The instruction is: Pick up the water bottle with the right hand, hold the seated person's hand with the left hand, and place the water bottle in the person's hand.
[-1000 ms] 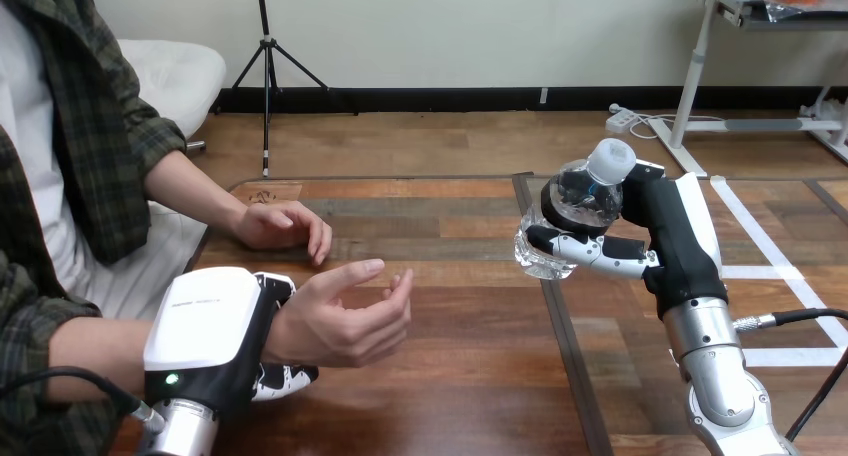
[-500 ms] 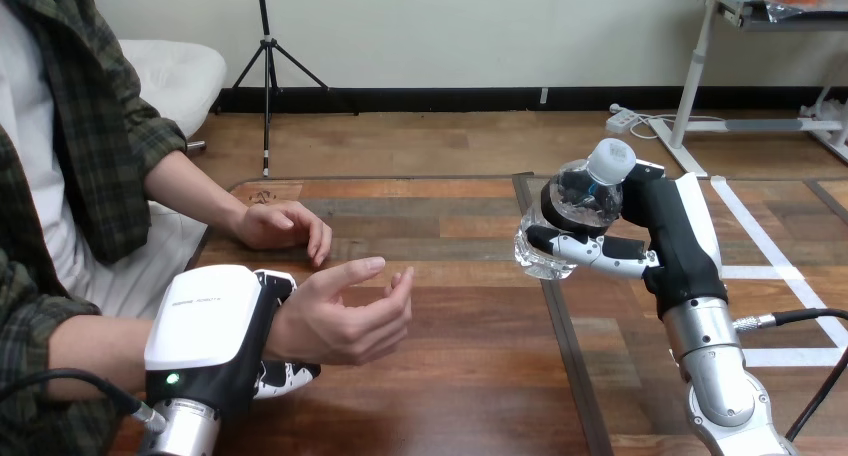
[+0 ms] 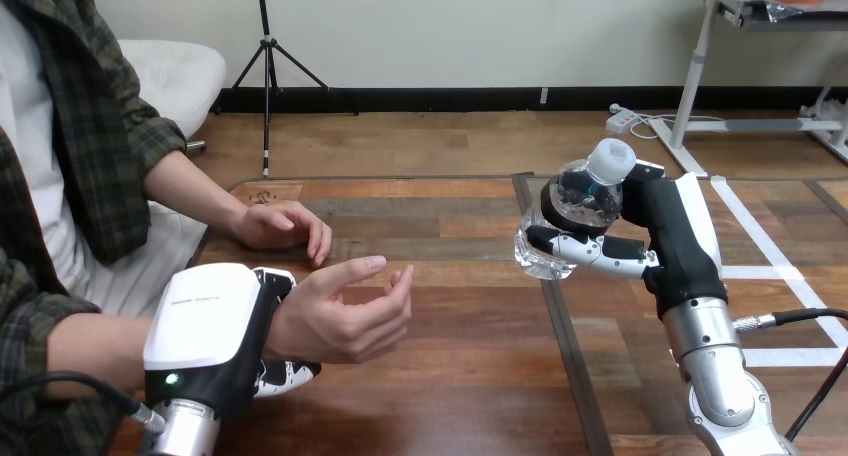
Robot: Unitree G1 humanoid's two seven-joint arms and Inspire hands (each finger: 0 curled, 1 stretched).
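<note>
one clear, white-capped water bottle [image 3: 583, 198] sits tilted in the right hand [image 3: 672, 231].

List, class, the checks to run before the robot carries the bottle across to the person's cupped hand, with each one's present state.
1. Right hand curled round the water bottle, off the table: ok.
2. Left hand curled round the person's wrist: ok.
3. Person's nearer hand thumb up, cupped, holding nothing: ok.
4. Table between bottle and that hand bare: ok.
5. Person's farther hand resting on the table, behind the nearer one: ok.
6. Bottle cap tight: cannot tell.
</note>
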